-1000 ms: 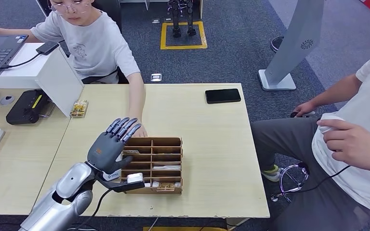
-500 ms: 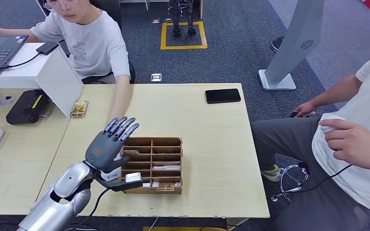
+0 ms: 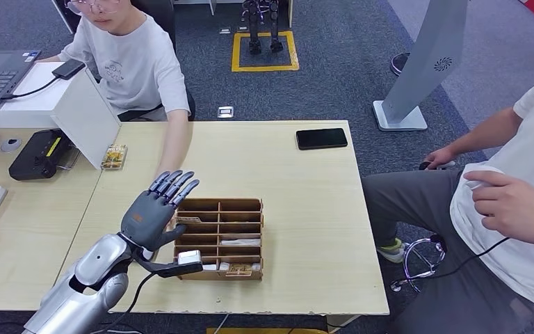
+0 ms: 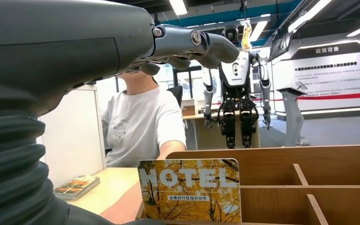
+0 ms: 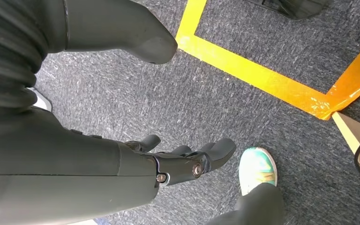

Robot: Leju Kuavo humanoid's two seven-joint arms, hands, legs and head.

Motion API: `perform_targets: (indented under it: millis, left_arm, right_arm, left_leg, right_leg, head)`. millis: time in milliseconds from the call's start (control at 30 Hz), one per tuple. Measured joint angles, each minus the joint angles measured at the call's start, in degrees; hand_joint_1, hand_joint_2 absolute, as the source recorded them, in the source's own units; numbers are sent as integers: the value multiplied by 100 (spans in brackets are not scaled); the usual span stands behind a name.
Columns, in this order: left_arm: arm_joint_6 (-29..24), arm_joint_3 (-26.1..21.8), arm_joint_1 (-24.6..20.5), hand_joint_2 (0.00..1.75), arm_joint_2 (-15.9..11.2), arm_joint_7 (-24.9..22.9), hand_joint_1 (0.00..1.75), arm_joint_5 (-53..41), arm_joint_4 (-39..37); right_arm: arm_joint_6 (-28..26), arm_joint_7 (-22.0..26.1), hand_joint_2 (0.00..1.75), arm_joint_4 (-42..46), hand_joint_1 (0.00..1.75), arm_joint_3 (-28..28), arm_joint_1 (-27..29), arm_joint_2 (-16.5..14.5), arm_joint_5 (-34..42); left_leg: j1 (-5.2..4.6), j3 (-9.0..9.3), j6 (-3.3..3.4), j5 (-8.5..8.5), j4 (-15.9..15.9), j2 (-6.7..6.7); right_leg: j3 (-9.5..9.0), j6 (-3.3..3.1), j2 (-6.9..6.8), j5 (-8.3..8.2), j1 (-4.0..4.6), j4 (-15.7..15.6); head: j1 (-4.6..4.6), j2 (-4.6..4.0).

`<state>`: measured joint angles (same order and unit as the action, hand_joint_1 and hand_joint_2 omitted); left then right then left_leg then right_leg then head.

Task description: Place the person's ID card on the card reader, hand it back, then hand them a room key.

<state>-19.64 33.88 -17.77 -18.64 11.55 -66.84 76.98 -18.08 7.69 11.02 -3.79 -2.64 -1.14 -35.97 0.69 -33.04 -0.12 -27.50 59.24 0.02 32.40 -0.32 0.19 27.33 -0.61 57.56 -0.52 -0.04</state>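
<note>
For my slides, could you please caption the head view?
Left hand raised open beside the wooden card organiser as a seated person reaches across the table.

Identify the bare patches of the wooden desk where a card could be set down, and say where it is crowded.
Free: the broad strip of desk between the wooden organizer and the desk's right edge, below the black phone; also the stretch between phone and the person's arm. Crowded: the organizer's left side, where the left hand hovers beside that arm.
</note>
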Motion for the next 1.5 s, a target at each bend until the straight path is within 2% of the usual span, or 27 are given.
perform_targets:
  millis: [567,1500]
  left_arm:
    - [292,-5,12,175,-40,266,0,526,1]
    - [419,-9,91,175,-20,426,0,930,65]
  right_arm:
    - [1,-10,175,2,0,-93,-2,0,-129]
    - [48,-35,175,6,0,-163,-8,-2,-277]
  left_leg:
    - [0,1,0,0,0,0]
    - [-1,1,0,0,0,-1]
  right_leg:
    - [-2,0,-1,0,0,0]
    - [-3,0,-1,0,0,0]
  head:
    - [1,0]
    - [0,0]
